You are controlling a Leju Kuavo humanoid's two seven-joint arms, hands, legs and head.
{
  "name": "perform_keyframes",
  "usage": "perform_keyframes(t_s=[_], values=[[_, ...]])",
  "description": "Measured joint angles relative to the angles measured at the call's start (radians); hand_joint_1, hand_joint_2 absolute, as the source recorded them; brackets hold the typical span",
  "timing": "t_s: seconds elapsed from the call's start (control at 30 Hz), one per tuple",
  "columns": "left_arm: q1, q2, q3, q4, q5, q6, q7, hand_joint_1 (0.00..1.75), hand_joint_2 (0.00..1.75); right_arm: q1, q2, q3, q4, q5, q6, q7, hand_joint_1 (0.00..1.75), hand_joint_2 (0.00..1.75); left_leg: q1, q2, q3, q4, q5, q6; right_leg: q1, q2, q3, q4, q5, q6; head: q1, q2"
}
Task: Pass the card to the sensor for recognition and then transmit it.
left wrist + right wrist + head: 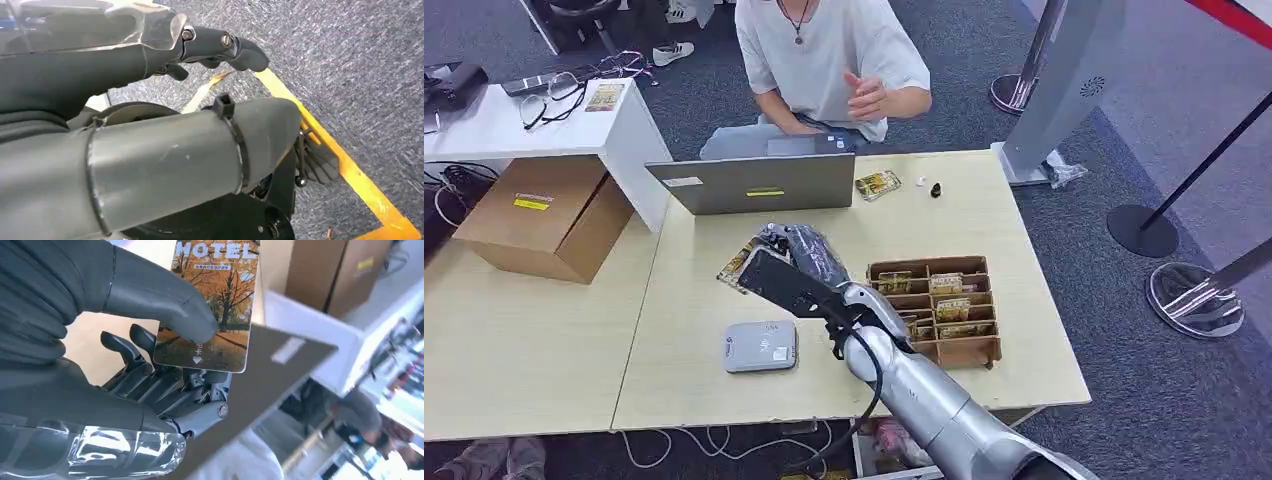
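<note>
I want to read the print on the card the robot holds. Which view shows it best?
The right wrist view: the hotel card faces the camera, pinched by the right hand. The head view shows just its edge; the left wrist view looks at carpet.

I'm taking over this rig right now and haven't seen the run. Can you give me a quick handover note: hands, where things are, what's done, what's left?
Right robot hand: holds the hotel card between thumb and fingers, raised over the table between the laptop and the grey sensor.
Left robot hand: hangs over the carpet, fingers open, holding nothing.
Card box: on the table beside the right arm, more cards in its slots.
Person: seated behind the laptop.
Done: card picked up.
Left: bring the card to the sensor, then hand it over, probably to the person.
</note>
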Motion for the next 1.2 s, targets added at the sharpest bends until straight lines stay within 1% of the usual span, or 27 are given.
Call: perform_keyframes(t_s=[0.07,0.13,0.23,0.27,0.33,0.4,0.47,0.6,0.7,0.8,0.9,1.1,1.2], values=[[0.0,0.0,0.001,0.0,0.001,-0.005,-0.009,0.0,0.0,-0.006,-0.01,-0.007,-0.019,0.035,-0.045,-0.01,1.75,1.75,0.0,0.0,0.0,0.0,0.0,0.0,0.0,0.0,0.0,0.0,0.0,0.0,0.0,0.0],[0.001,0.0,0.004,0.0,0.003,-0.019,-0.028,0.0,0.0,-0.027,-0.026,-0.019,-0.031,0.121,-0.123,-0.008,1.75,1.75,0.0,0.0,0.0,0.0,0.0,0.0,0.0,0.0,0.0,0.0,0.0,0.0,0.0,0.0],[0.003,0.004,0.008,0.0,0.001,-0.049,-0.05,0.0,0.0,-0.055,-0.048,-0.045,-0.039,0.349,-0.257,0.025,1.75,1.75,0.0,0.0,0.0,0.0,0.0,0.0,0.0,0.0,0.0,0.0,0.0,0.0,0.0,0.0],[0.004,0.006,0.008,0.0,-0.002,-0.059,-0.054,0.0,0.0,-0.062,-0.056,-0.058,-0.039,0.47,-0.3,0.049,1.75,1.75,0.0,0.0,0.0,0.0,0.0,0.0,0.0,0.0,0.0,0.0,0.0,0.001,0.0,0.0],[0.007,0.01,0.008,0.0,-0.006,-0.069,-0.058,0.0,0.0,-0.078,-0.069,-0.082,-0.035,0.634,-0.346,0.088,1.75,1.75,0.0,0.0,0.0,0.001,0.0,0.0,0.0,0.0,0.0,0.0,0.001,0.001,0.0,0.0],[0.009,0.013,0.008,0.0,-0.013,-0.074,-0.057,0.0,0.0,-0.1,-0.077,-0.11,-0.021,0.796,-0.386,0.141,1.75,1.75,0.0,0.0,0.0,0.001,0.0,0.0,0.0,0.0,0.0,0.0,0.001,0.001,0.0,0.0],[0.009,0.015,0.008,0.0,-0.013,-0.073,-0.054,0.0,0.0,-0.113,-0.079,-0.12,-0.01,0.848,-0.397,0.163,1.75,1.75,0.0,0.0,0.0,0.001,0.0,0.0,0.0,0.0,0.0,0.0,0.001,0.001,0.0,0.0],[0.009,0.015,0.01,0.0,-0.011,-0.04,-0.04,0.0,0.0,-0.18,-0.08,-0.164,0.065,1.023,-0.439,0.257,1.75,1.75,0.0,0.0,0.0,0.001,0.0,0.0,0.0,0.0,0.0,0.0,0.001,0.001,0.0,0.0],[0.009,0.013,0.015,0.0,-0.007,-0.02,-0.036,0.0,0.0,-0.218,-0.08,-0.189,0.099,1.082,-0.445,0.285,1.75,1.75,0.0,0.0,0.0,0.001,0.0,0.0,0.0,0.0,0.0,0.0,0.001,0.001,0.0,0.0],[0.008,0.01,0.019,0.0,-0.002,0.001,-0.025,0.0,0.0,-0.249,-0.075,-0.203,0.138,1.111,-0.445,0.288,1.75,1.75,0.0,0.0,0.0,0.001,0.0,0.0,0.0,0.0,0.0,0.0,0.001,0.001,0.0,0.0],[0.007,0.007,0.024,0.0,0.001,0.012,-0.022,0.0,0.0,-0.27,-0.065,-0.206,0.175,1.117,-0.445,0.287,1.75,1.75,0.0,0.0,0.0,0.001,0.0,0.0,0.0,0.0,0.0,0.0,0.001,0.001,0.0,0.0],[0.006,0.005,0.032,0.0,0.002,0.017,-0.021,0.0,0.0,-0.284,-0.055,-0.207,0.209,1.12,-0.445,0.285,1.75,1.75,0.0,0.0,0.0,0.001,0.0,0.0,0.0,0.0,0.0,0.0,0.001,0.001,0.0,0.0],[0.006,0.003,0.035,0.0,0.002,0.028,-0.016,0.0,0.0,-0.292,-0.044,-0.207,0.234,1.113,-0.445,0.273,1.75,1.75,0.0,0.0,0.0,0.001,0.0,0.0,0.0,0.0,0.0,0.0,0.001,0.001,0.0,0.0]])
